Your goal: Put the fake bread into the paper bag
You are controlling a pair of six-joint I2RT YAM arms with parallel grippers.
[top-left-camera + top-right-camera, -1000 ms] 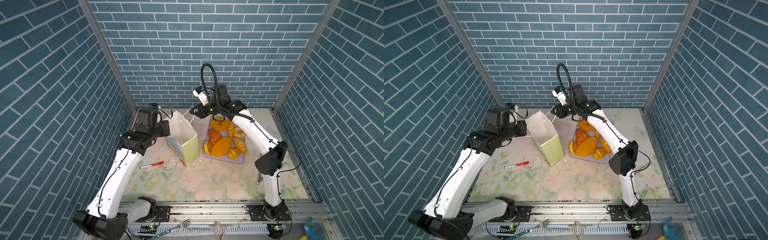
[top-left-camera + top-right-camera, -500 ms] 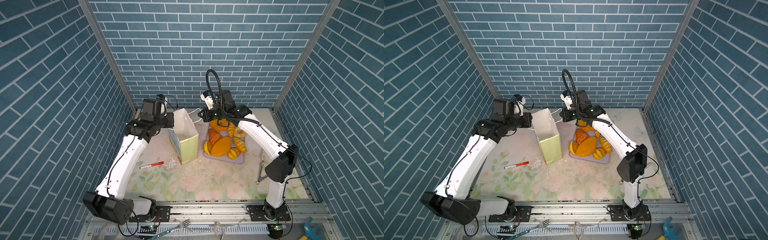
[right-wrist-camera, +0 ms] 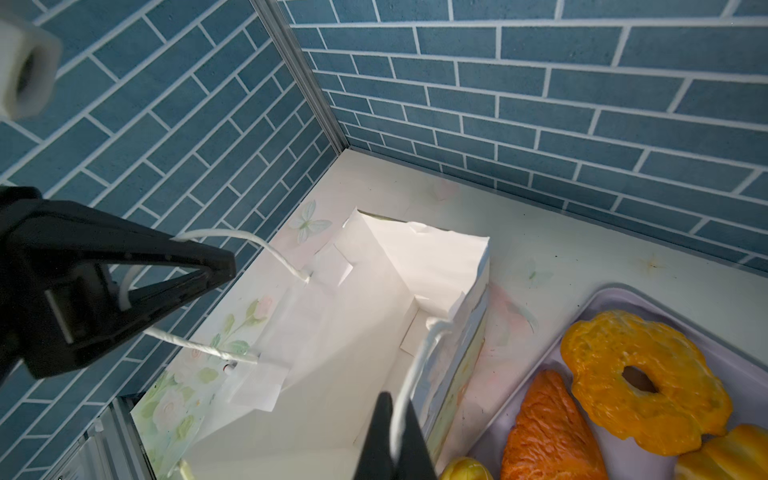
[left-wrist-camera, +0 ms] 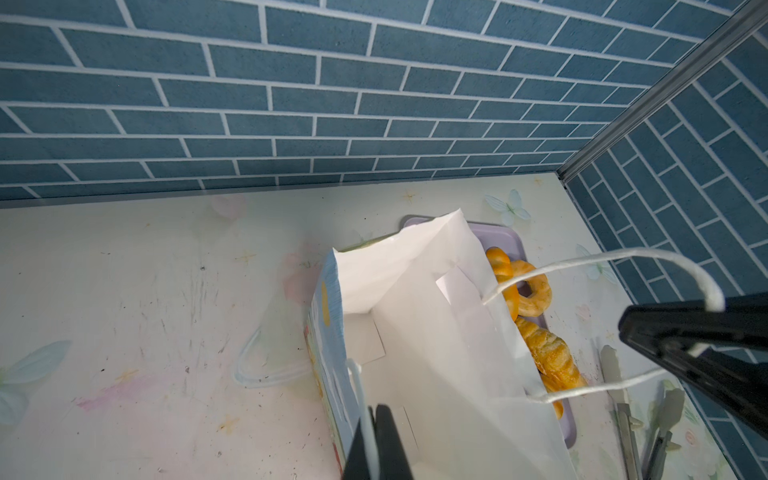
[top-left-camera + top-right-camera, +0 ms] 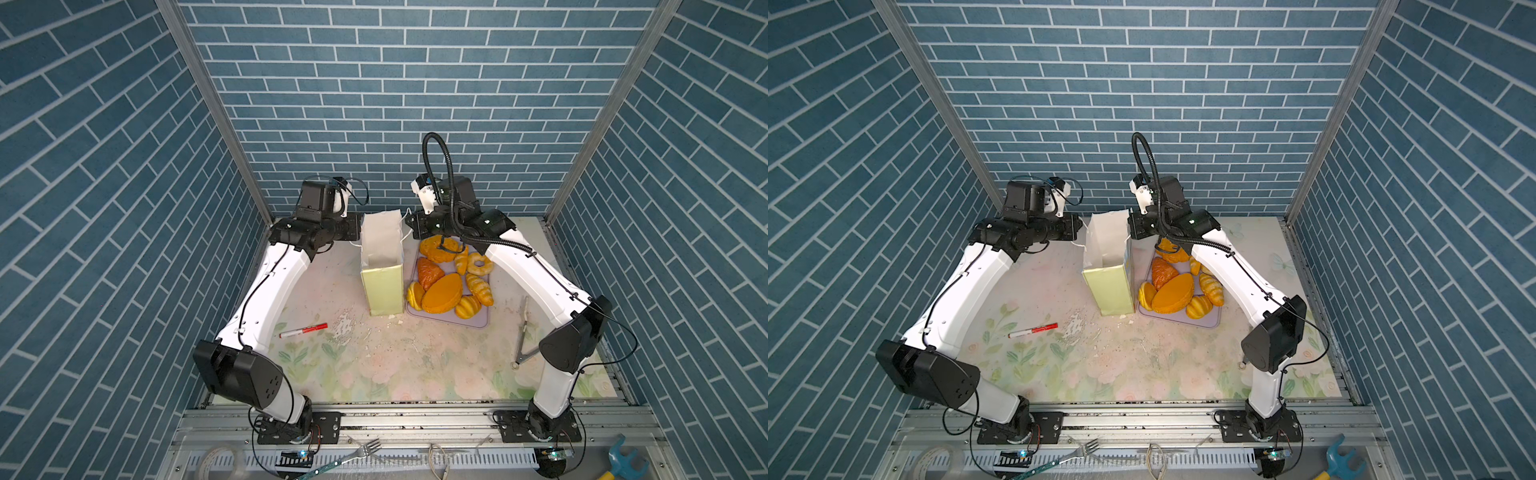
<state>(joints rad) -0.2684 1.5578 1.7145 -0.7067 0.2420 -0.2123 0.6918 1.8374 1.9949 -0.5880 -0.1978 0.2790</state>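
The paper bag [image 5: 382,286] [image 5: 1108,286] stands upright left of the tray, its white-lined mouth [image 4: 436,332] [image 3: 353,374] open and nothing showing inside. My left gripper [image 5: 357,226] [image 4: 376,415] is shut on the thin white cord handle on the bag's left side. On the opposite side, my right gripper [image 5: 409,226] [image 3: 392,409] is shut on the other cord handle. The fake bread lies on the lilac tray [image 5: 478,322]: a big oval loaf [image 5: 442,293], a brownish-red croissant [image 3: 548,428], a ring doughnut [image 3: 636,374] and several rolls.
A red marker [image 5: 303,330] and white crumbs [image 5: 345,328] lie on the floral mat in front of the bag. Metal tongs [image 5: 523,336] lie right of the tray, by the right arm's elbow. Brick-pattern walls close in three sides. A fork [image 5: 353,453] lies on the front rail.
Both grippers have shifted right with the handles, the left one also back. The bag has turned so its narrow green side faces the front, and it now stands straighter.
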